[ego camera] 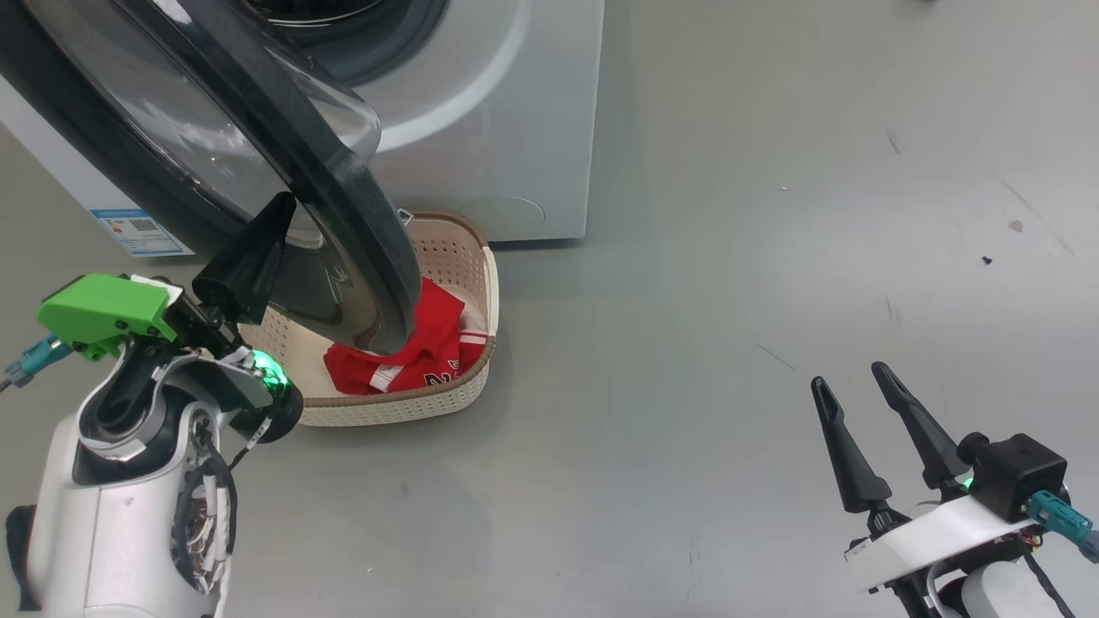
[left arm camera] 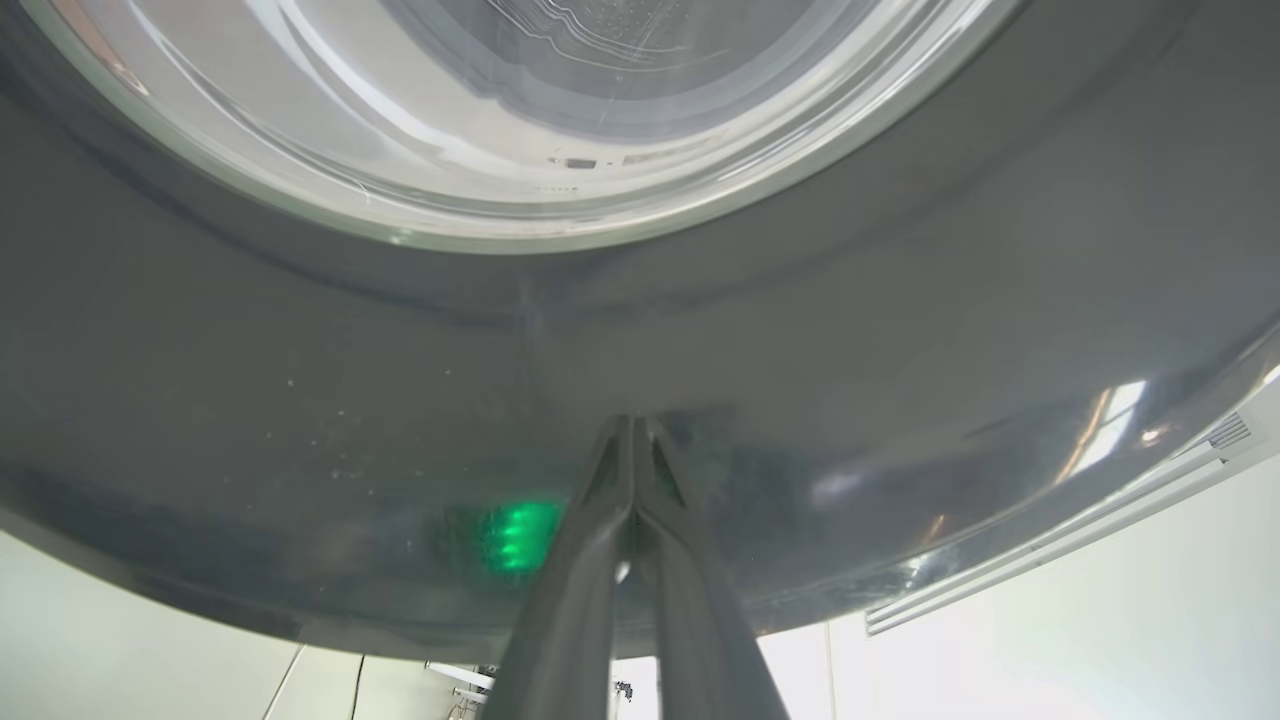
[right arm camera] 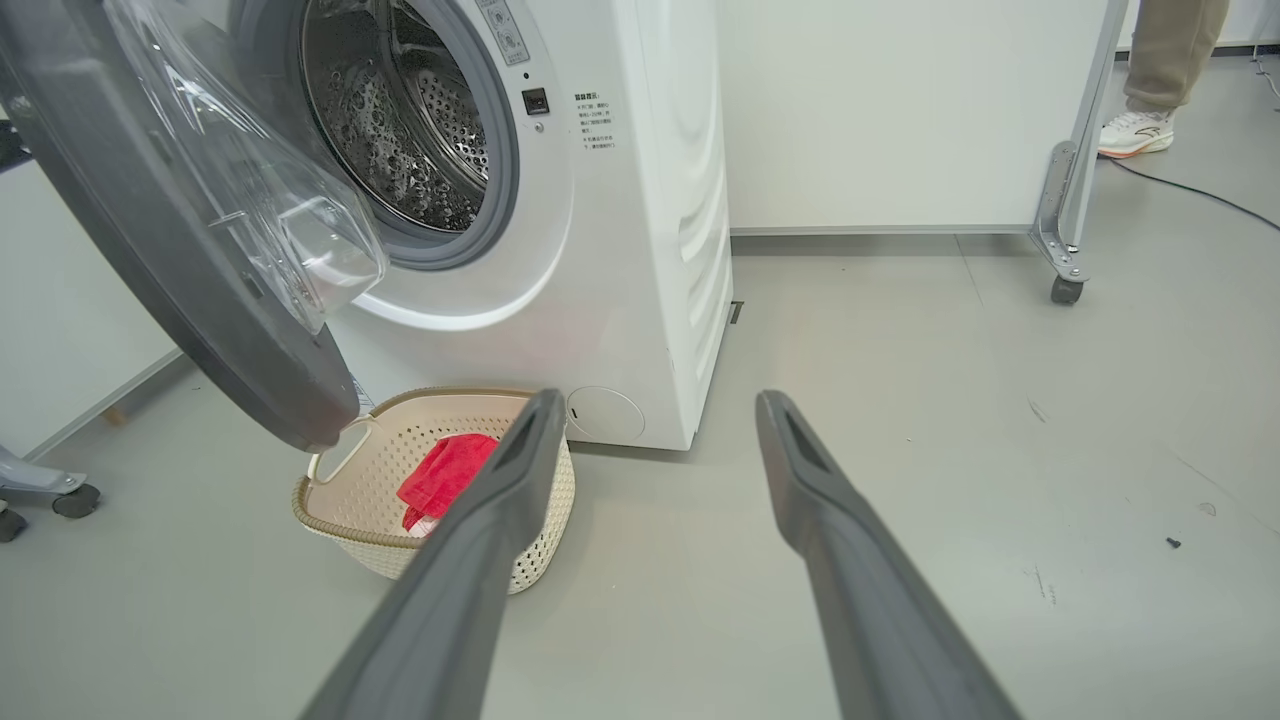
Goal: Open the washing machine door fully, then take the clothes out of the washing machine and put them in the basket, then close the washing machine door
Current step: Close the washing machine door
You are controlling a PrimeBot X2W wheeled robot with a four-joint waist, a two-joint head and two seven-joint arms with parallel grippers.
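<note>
Door ajar, clothes in basket: we press our closed left jaws steadily on its black rim until it latches, right jaws idle and open.

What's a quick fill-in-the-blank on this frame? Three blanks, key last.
The garment in the basket is ____. The left hand, touching the black rim of the washing machine door, is ____. The right hand, holding nothing, is ____.
Missing: red; shut; open.
</note>
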